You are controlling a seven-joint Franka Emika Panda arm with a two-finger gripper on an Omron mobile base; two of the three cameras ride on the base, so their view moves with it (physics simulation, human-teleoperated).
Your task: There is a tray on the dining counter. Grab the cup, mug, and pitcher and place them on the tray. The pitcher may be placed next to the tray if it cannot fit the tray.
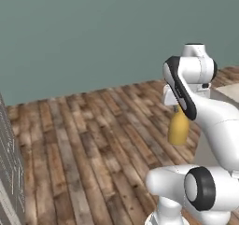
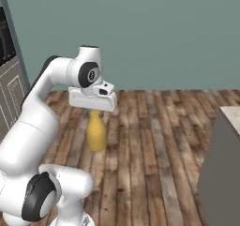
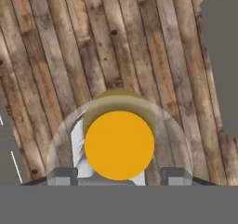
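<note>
Pitcher in transport, not yet placed

Gripper (image 2: 95,110) is partly open, its jaws clamped around the neck of the pitcher (image 2: 96,133), which hangs over the wooden floor (image 2: 150,140). Placing seems still left; tray, cup and mug cannot be judged.

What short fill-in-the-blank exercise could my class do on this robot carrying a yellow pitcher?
1. The pitcher hanging under the gripper is coloured ____.
2. Below the pitcher lies a floor made of ____ planks.
3. The jaws hold the pitcher by its narrow ____, its round body hanging below them.
4. The wall behind the arm is a plain grey-____ colour.

Missing words: yellow; wooden; neck; green
</note>
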